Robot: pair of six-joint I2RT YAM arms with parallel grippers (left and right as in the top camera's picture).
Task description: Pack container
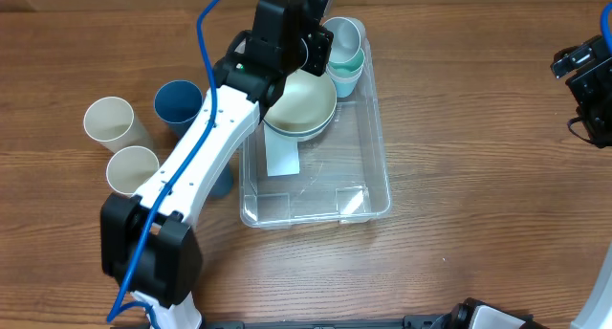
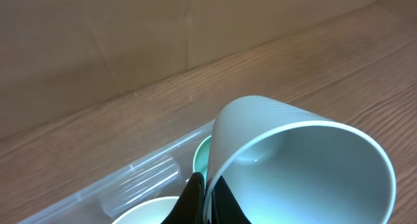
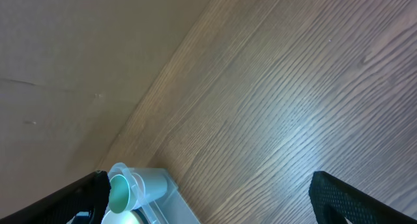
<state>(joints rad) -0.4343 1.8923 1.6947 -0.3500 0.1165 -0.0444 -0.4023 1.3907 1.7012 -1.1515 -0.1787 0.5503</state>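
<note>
left end effector (image 2: 206, 193) tight around smooth pale cup (image 2: 260, 129) over clear rounded plastic container (image 1: 325, 181)

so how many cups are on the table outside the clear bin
4: two cream cups and two dark blue cups, all left of the clear plastic bin; the arm may hide another.

Wood-grain tabletop (image 1: 459, 99), clear container (image 1: 378, 190) resting on it at centre, cream cup (image 1: 110, 121) at far left, second cream cup (image 1: 132, 168) just beside it, blue cup (image 1: 179, 103) near both, another blue piece (image 1: 223, 184) by the container's left wall, mostly hidden under the arm.
</note>
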